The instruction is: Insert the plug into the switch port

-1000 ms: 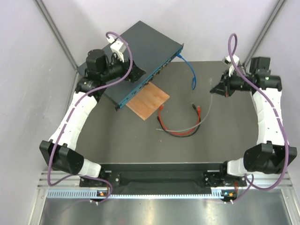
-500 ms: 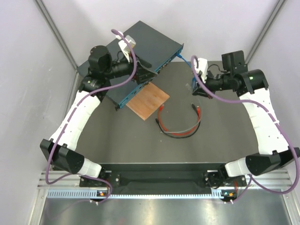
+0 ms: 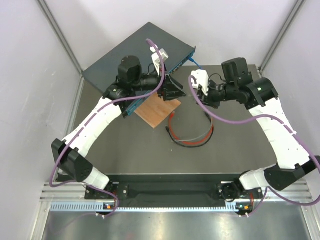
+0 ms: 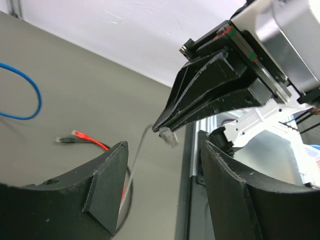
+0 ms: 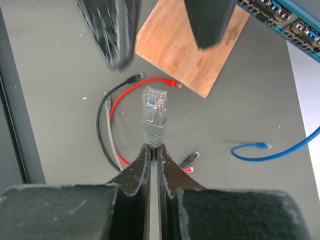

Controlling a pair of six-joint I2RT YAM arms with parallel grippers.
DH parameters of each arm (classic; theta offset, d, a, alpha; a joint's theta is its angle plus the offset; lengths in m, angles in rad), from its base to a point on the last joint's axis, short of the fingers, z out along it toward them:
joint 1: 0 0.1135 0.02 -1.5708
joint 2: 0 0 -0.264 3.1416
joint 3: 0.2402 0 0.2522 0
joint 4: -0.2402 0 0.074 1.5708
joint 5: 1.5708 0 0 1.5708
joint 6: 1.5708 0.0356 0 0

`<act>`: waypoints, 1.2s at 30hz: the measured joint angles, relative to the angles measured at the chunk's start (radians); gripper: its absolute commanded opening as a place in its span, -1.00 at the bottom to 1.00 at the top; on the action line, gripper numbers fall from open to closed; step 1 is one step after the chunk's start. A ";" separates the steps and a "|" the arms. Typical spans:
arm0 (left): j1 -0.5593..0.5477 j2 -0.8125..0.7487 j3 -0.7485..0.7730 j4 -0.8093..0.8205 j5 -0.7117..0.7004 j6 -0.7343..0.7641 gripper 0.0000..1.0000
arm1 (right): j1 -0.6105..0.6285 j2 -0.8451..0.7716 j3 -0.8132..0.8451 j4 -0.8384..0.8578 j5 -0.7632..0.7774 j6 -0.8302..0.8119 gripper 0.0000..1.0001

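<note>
The switch [image 3: 145, 47] is a dark slate-grey box at the back left; its teal front edge with sockets shows in the right wrist view [image 5: 285, 22]. My right gripper [image 5: 154, 148] is shut on a grey cable just behind its clear plug [image 5: 154, 111], which points up from the fingertips. In the top view the right gripper [image 3: 195, 95] hovers over the table's middle, facing my left gripper [image 3: 176, 90]. The left gripper [image 4: 164, 146] is open and empty, its fingers either side of the held plug [image 4: 169, 136], apart from it.
A brown wooden board [image 3: 157, 107] lies in front of the switch, under the left gripper. Red, black and grey cables [image 3: 192, 135] coil on the mat near the middle. A blue cable [image 3: 198, 63] trails from the switch's right end.
Both arms swung in toward the middle. The left gripper moved right from the switch's middle to over the board. The right gripper moved left with the grey plug.
</note>
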 measured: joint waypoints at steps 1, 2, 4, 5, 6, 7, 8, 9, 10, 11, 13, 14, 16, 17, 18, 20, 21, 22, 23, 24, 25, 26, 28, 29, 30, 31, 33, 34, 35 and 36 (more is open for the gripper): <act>-0.005 0.002 -0.003 0.003 -0.001 -0.011 0.28 | 0.008 0.000 0.000 0.003 0.006 0.000 -1.00; -0.008 0.005 -0.003 0.005 -0.004 -0.023 0.28 | 0.014 -0.001 0.000 0.006 0.013 0.000 -1.00; -0.009 0.010 -0.003 0.008 -0.008 -0.035 0.27 | 0.024 -0.004 0.000 0.011 0.027 0.002 -1.00; -0.009 0.014 -0.004 0.012 -0.012 -0.044 0.28 | 0.028 -0.008 -0.001 0.019 0.039 0.003 -1.00; -0.009 0.015 -0.006 0.012 -0.015 -0.050 0.29 | 0.032 -0.013 -0.003 0.028 0.048 0.003 -1.00; -0.009 0.016 -0.013 0.014 -0.016 -0.058 0.31 | 0.037 -0.024 -0.016 0.048 0.064 0.006 -1.00; -0.008 0.016 -0.021 0.017 -0.016 -0.072 0.33 | 0.042 -0.042 -0.037 0.071 0.085 0.009 -1.00; -0.008 0.016 -0.028 0.021 -0.016 -0.084 0.33 | 0.047 -0.058 -0.057 0.090 0.103 0.008 -1.00; -0.008 0.016 -0.036 0.024 -0.019 -0.101 0.34 | 0.053 -0.077 -0.080 0.109 0.125 0.008 -1.00; -0.008 0.016 -0.042 0.026 -0.019 -0.114 0.34 | 0.058 -0.093 -0.100 0.129 0.143 0.006 -1.00; -0.008 0.016 -0.054 0.041 -0.023 -0.156 0.36 | 0.066 -0.126 -0.133 0.156 0.179 -0.003 -1.00; -0.007 0.016 -0.059 0.051 -0.023 -0.176 0.38 | 0.070 -0.137 -0.138 0.164 0.192 -0.010 -1.00; -0.006 0.014 -0.067 0.077 -0.021 -0.215 0.39 | 0.076 -0.162 -0.144 0.187 0.216 -0.026 -1.00; -0.005 0.014 -0.069 0.095 -0.021 -0.240 0.39 | 0.077 -0.173 -0.144 0.195 0.224 -0.032 -1.00; -0.003 0.014 -0.069 0.110 -0.019 -0.258 0.40 | 0.078 -0.188 -0.144 0.203 0.237 -0.041 -1.00; 0.000 0.013 -0.069 0.130 -0.018 -0.284 0.40 | 0.079 -0.219 -0.144 0.217 0.270 -0.056 -1.00; 0.002 0.011 -0.069 0.142 -0.019 -0.295 0.41 | 0.079 -0.234 -0.144 0.227 0.291 -0.064 -1.00; 0.005 0.010 -0.069 0.151 -0.019 -0.309 0.41 | 0.079 -0.248 -0.144 0.238 0.314 -0.069 -1.00; 0.008 0.010 -0.067 0.158 -0.019 -0.320 0.41 | 0.080 -0.264 -0.148 0.254 0.340 -0.073 -1.00; 0.012 0.010 -0.065 0.163 -0.019 -0.333 0.40 | 0.080 -0.285 -0.163 0.283 0.370 -0.078 -1.00; 0.017 0.010 -0.061 0.166 -0.021 -0.348 0.40 | 0.080 -0.312 -0.185 0.316 0.405 -0.082 -1.00; 0.022 0.010 -0.060 0.172 -0.023 -0.367 0.39 | 0.082 -0.340 -0.217 0.353 0.433 -0.089 -1.00; 0.029 0.010 -0.058 0.181 -0.024 -0.401 0.39 | 0.084 -0.407 -0.311 0.452 0.491 -0.110 -1.00; 0.031 0.010 -0.058 0.183 -0.023 -0.423 0.39 | 0.085 -0.438 -0.363 0.501 0.513 -0.127 -1.00; 0.034 0.012 -0.058 0.185 -0.018 -0.448 0.38 | 0.087 -0.472 -0.424 0.565 0.533 -0.149 -1.00; 0.034 0.015 -0.056 0.185 -0.013 -0.472 0.39 | 0.090 -0.507 -0.489 0.626 0.551 -0.173 -1.00; 0.033 0.024 -0.054 0.191 0.002 -0.510 0.40 | 0.098 -0.559 -0.609 0.741 0.572 -0.230 -1.00; 0.031 0.029 -0.054 0.200 0.013 -0.533 0.41 | 0.109 -0.590 -0.689 0.828 0.585 -0.269 -1.00; 0.027 0.032 -0.054 0.207 0.018 -0.550 0.41 | 0.121 -0.612 -0.755 0.890 0.596 -0.305 -1.00; 0.023 0.036 -0.054 0.213 0.027 -0.567 0.41 | 0.135 -0.630 -0.820 0.963 0.606 -0.346 -1.00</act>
